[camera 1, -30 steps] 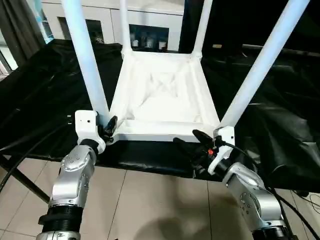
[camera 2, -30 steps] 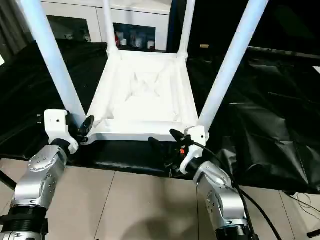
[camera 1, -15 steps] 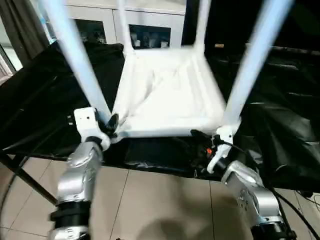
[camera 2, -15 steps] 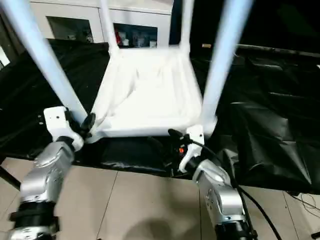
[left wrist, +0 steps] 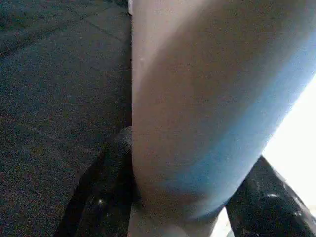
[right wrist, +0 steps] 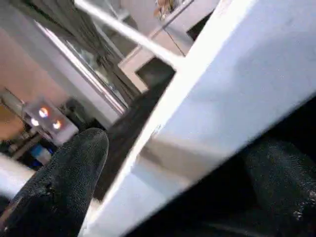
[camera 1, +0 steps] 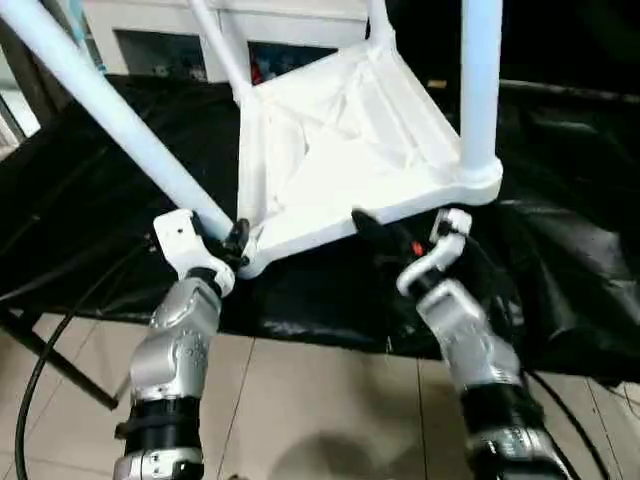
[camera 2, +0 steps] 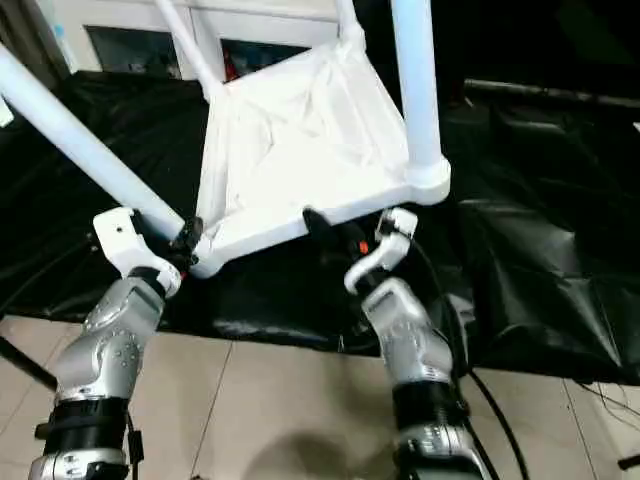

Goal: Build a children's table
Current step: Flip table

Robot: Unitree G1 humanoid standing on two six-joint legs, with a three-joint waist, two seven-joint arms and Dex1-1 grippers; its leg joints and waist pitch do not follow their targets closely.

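Observation:
The children's table lies legs-up and tilted on the black-covered bench, its ribbed white top (camera 1: pixel 340 130) raised on my right side. The near-left leg (camera 1: pixel 110 110) leans out to the left, and the near-right leg (camera 1: pixel 480 80) stands almost upright. My left gripper (camera 1: pixel 235 240) is shut on the base of the near-left leg (left wrist: pixel 197 98), with a black finger (left wrist: pixel 106 192) on each side of the tube. My right gripper (camera 1: pixel 375 230) is open at the near rim (right wrist: pixel 222 98) of the top, one finger (right wrist: pixel 69 173) above and one below.
A black cloth (camera 1: pixel 90 180) covers the bench under the table. The white cabinet (camera 1: pixel 150 30) with shelves stands behind. Tiled floor (camera 1: pixel 300 400) lies below the bench's front edge, where a black cable (camera 1: pixel 40 360) and a dark frame leg hang at the left.
The table has tipped: its near-right corner has risen and the legs now lean left. My right gripper has moved up and stayed open at the near rim. The left keeps its hold.

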